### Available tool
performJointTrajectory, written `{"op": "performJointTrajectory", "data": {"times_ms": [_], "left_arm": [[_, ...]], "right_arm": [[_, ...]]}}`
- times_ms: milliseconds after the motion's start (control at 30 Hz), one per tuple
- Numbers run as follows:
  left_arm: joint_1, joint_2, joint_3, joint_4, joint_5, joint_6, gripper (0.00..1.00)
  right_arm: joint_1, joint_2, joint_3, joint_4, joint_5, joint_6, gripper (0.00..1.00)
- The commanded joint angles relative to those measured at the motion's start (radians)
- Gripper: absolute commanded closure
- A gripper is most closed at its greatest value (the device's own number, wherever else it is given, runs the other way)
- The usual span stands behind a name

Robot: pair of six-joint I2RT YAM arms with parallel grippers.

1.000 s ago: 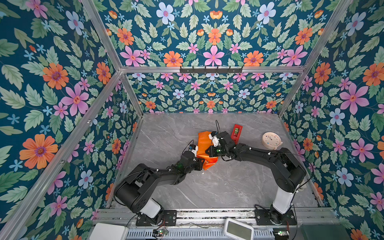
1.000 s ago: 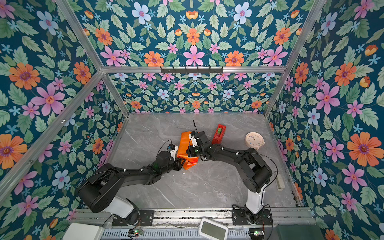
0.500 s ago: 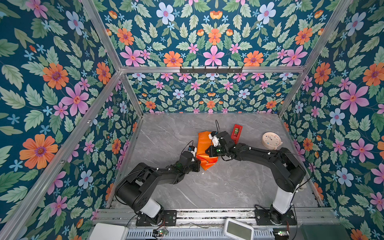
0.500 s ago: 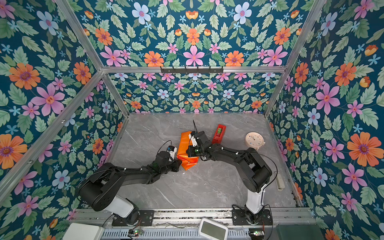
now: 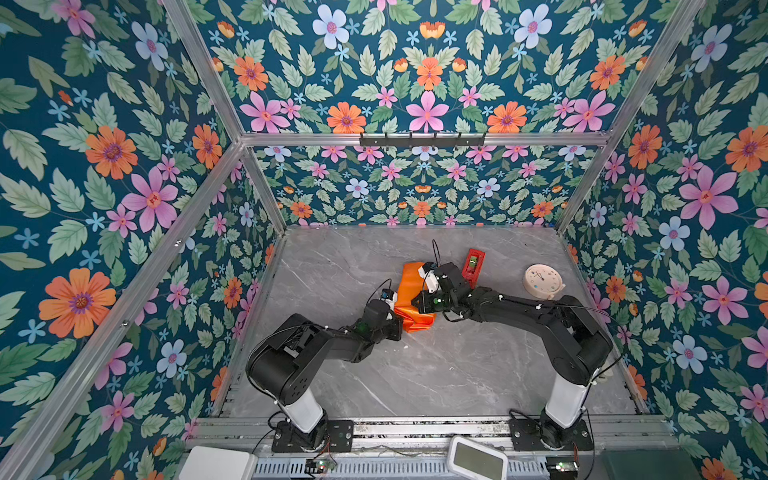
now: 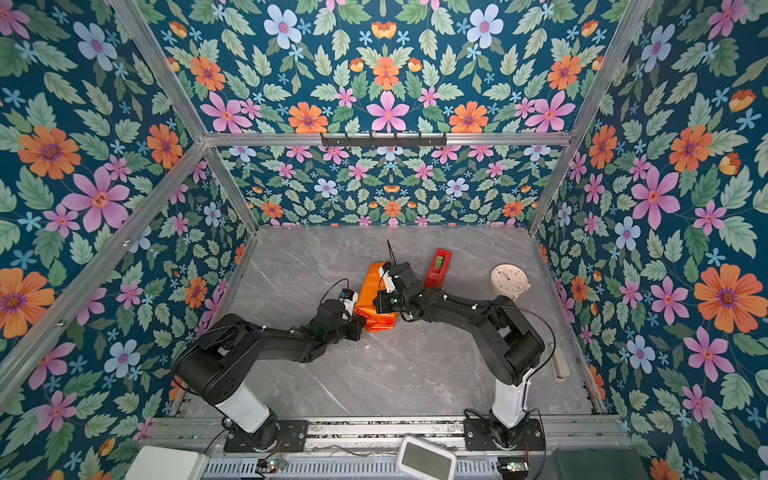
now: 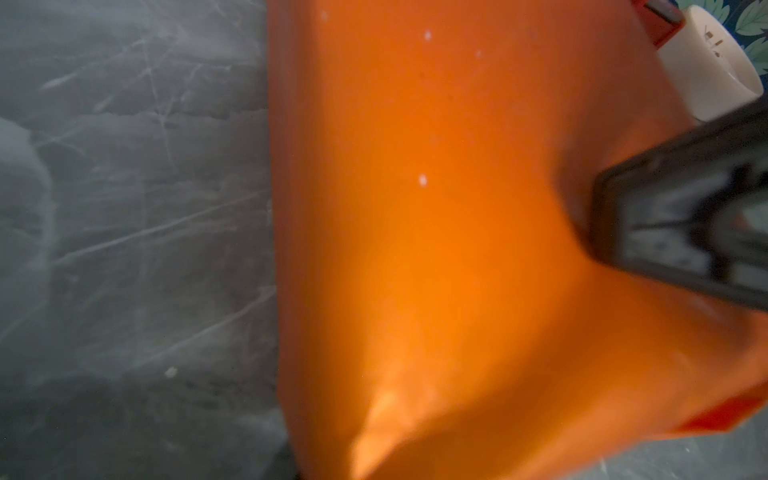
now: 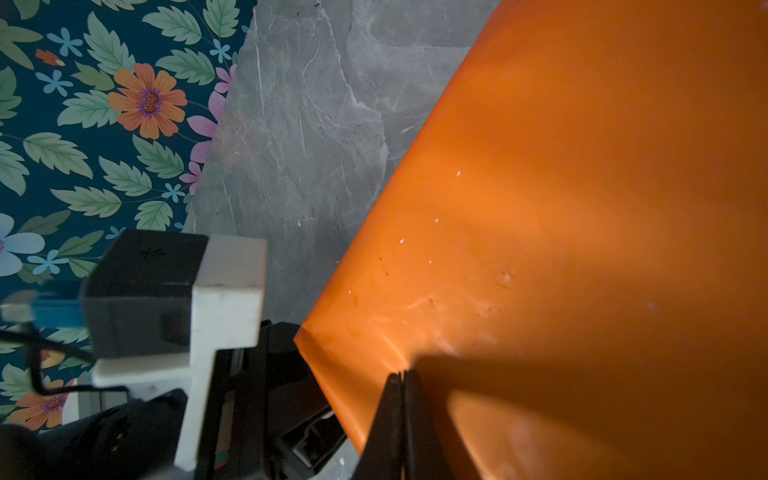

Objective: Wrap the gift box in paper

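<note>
Right hand [image 8: 401,380] pinched shut, tips pressing down on paper [image 5: 409,286] | left hand [image 5: 395,323] at the parcel's near-left corner, grip I cannot tell | parcel mid-bench [image 5: 332,266], long axis far-to-near, left hand nearer its crumpled near end | paper glossy orange, creased; box hidden, I judge inside.

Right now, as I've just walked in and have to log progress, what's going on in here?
Both arms work at a bundle of orange paper in the middle of the table. The right gripper, fingers shut, presses its tip onto the paper at a fold. The left gripper is against the bundle's near corner, its own fingers hidden. No gift box shows, so it probably lies inside the paper. The red tape dispenser and the round clock stand untouched to the right.
</note>
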Motion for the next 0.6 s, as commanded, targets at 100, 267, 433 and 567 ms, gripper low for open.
{"op": "performJointTrajectory", "data": {"times_ms": [100, 267, 433, 567], "left_arm": [[-0.004, -0.069, -0.044, 0.015, 0.034, 0.004, 0.79], [-0.018, -0.096, -0.078, 0.010, 0.058, -0.001, 0.79], [-0.050, -0.056, -0.066, -0.001, 0.076, 0.010, 0.82], [-0.075, -0.017, -0.051, 0.005, 0.100, 0.012, 0.83]], "right_arm": [[0.006, 0.014, -0.011, -0.171, -0.011, -0.003, 0.94], [0.006, 0.020, -0.008, -0.168, -0.011, -0.001, 0.94], [0.005, 0.022, -0.003, -0.168, -0.014, -0.002, 0.94], [0.006, 0.022, 0.000, -0.172, -0.015, -0.001, 0.94]]}}
